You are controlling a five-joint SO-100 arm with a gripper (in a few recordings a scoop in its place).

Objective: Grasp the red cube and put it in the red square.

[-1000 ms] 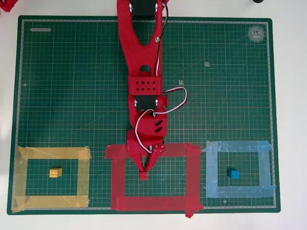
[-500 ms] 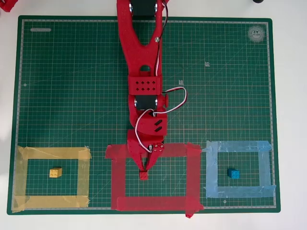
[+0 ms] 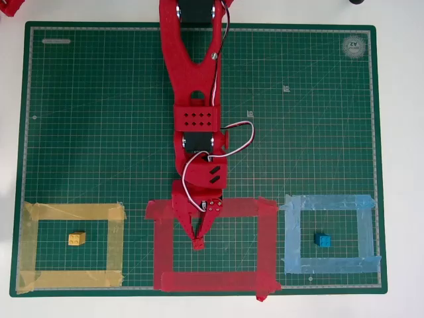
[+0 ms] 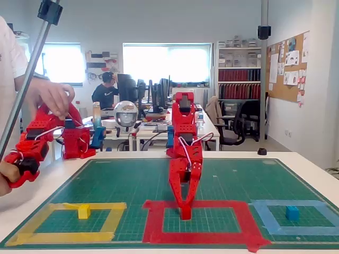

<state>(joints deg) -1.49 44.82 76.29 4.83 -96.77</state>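
1. Inside the red square [image 3: 268,245], a bit toward 9 o'clock of its middle in the overhead view, sits the red cube [image 3: 197,244], on the green mat [image 3: 99,132] and clear of the tape on all sides.
2. Gripper [image 3: 197,237] points down at it from 12 o'clock, fingers pinched to a narrow V with the tips right at the cube's top edge. Looks shut at the cube, not clamped on it, but red on red makes it hard to be sure.
3. From the fixed view the gripper [image 4: 185,209] comes down steeply and the cube [image 4: 185,214] is at its tips, low at the mat; can't tell if it's touching down or not.
4. Yellow cube [image 3: 77,238] sits in the yellow frame [image 3: 73,212] at 9 o'clock of the red square, blue cube [image 3: 322,240] in the light blue frame [image 3: 328,203] at 3 o'clock. Both well apart from the gripper.
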